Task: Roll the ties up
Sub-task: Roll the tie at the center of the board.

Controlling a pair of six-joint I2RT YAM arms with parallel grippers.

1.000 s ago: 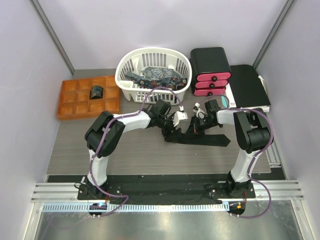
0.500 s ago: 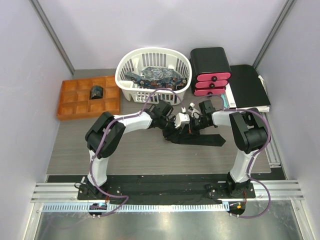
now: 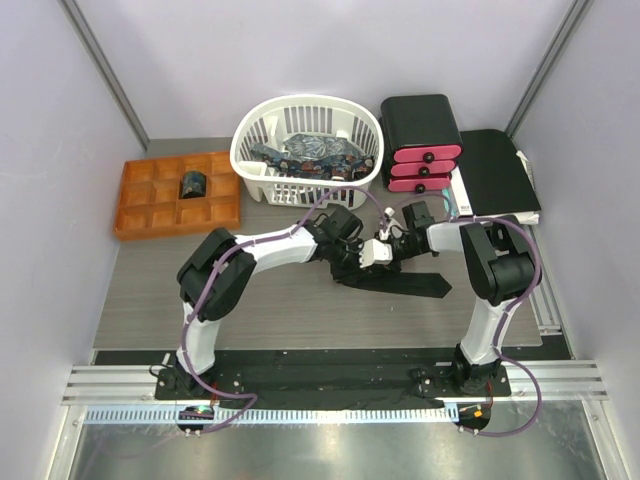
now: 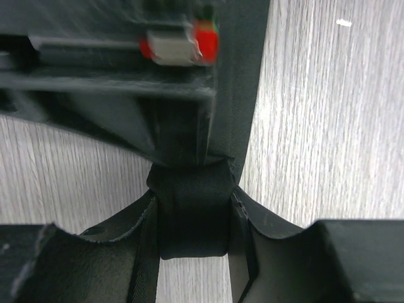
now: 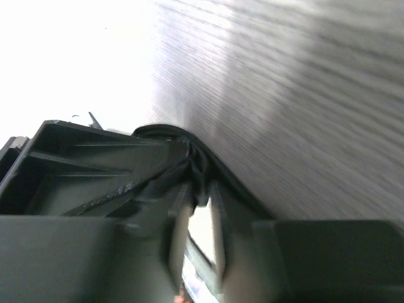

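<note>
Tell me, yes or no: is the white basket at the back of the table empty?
No, several dark blue patterned ties lie piled inside the white basket.

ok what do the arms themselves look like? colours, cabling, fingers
Both match. The left arm and right arm have white tubular links and bulky black joint housings, each with a purple cable looped along the outside. The left arm's fingers and the right arm's fingers are dark matte moulded plastic with ribbed recesses. No markings show on them.
</note>
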